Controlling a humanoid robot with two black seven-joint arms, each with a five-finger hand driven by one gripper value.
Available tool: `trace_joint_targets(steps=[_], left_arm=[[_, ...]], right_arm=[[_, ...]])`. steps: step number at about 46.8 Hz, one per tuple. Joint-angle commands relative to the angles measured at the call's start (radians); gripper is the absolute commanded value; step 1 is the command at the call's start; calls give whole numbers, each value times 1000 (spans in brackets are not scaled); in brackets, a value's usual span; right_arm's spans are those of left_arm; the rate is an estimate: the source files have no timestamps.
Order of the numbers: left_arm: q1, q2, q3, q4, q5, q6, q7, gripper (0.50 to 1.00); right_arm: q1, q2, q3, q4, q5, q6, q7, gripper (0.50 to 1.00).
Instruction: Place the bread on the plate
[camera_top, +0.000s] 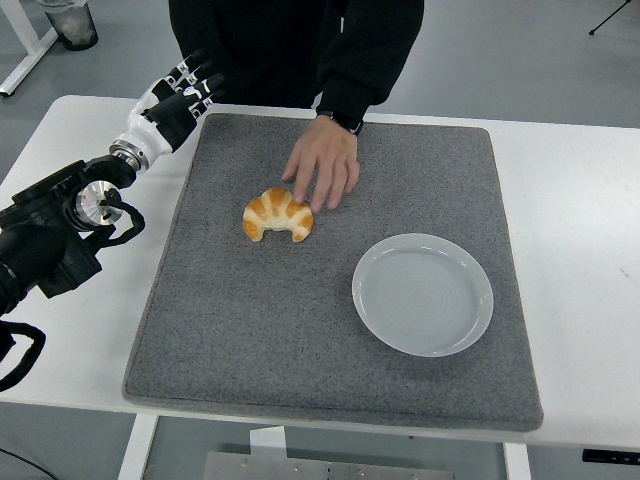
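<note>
A white surface (570, 200) fills most of the frame, and a single grey mat (330, 330) covers its middle. One white plate (423, 294) sits on the mat at the lower right of centre, with nothing in it. One piece of bread (278, 214), a golden croissant, lies on the mat just left of centre, well apart from the plate. Its long axis runs left to right across the frame, and its two tips curve toward the bottom edge. A person in a black sleeve (365, 60) stands at the top; the person's hand (322, 165) reaches down onto the mat, fingertips touching the croissant's upper right. The robot's left hand (178, 100) hangs at the upper left over the mat's corner, fingers loosely extended, grasping nothing.
</note>
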Motion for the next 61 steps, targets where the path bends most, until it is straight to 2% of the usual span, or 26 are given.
trace_joint_targets(steps=[1, 61], left_arm=[[1, -1, 0, -1, 0, 0, 0, 990], [-4, 15, 0, -14, 3, 0, 0, 990]], right_arm=[[0, 0, 0, 0, 0, 0, 0, 952], [1, 0, 0, 2, 0, 0, 0, 952]])
